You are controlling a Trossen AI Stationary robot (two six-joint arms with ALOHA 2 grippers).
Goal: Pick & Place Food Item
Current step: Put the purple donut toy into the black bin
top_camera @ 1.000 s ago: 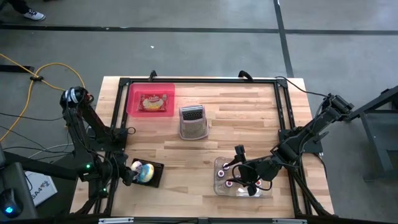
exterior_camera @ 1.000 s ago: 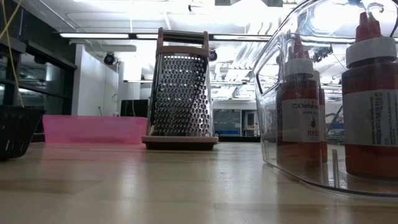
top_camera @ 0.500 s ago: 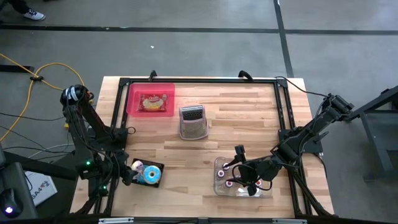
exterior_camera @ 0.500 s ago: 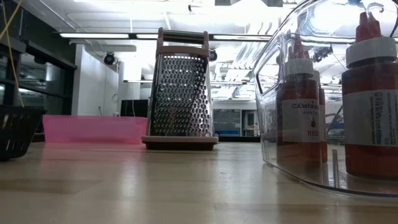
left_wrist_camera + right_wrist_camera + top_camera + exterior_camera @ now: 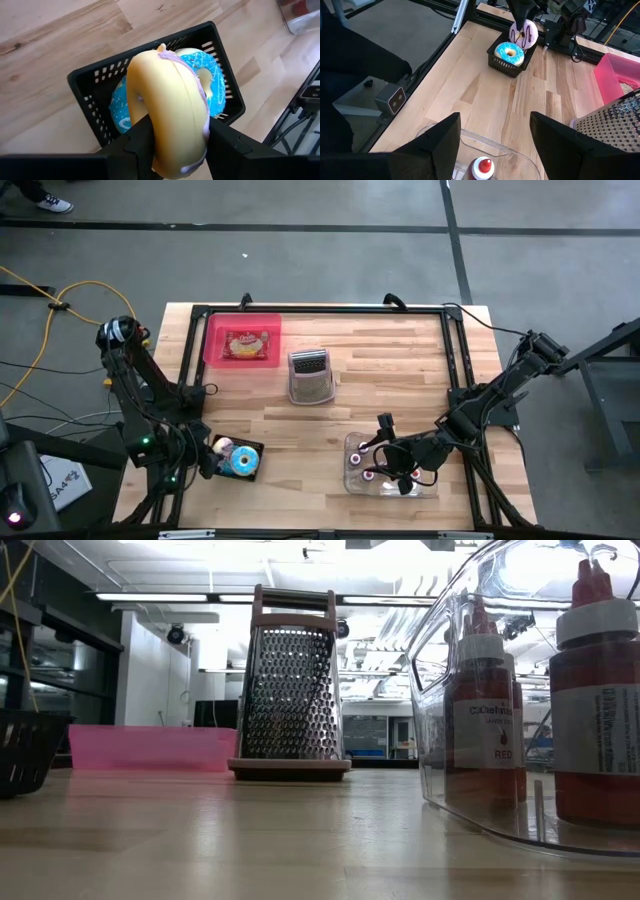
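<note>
My left gripper sits at the table's near left, shut on a doughnut with lilac icing and a yellow underside. In the right wrist view this doughnut stands on edge just above a black basket. A blue-iced doughnut lies flat in the basket. My right gripper is open and waits over a clear container of red bottles at the near right. My left gripper pinches the lilac doughnut between its two fingers, one on each flat face of the ring. It comes from above, pointing down. The doughnut stands on edge below the fingers, lifted clear over the basket and the blue doughnut.
A pink tray with a packet sits at the far left. A metal box grater stands upright mid-table. Red sauce bottles stand in the clear container. Black rails frame the table. Bare wood lies between basket and container.
My left gripper, still shut on the lilac doughnut, has barely moved. The doughnut still stands at the basket's left side and the blue doughnut shows beneath.
</note>
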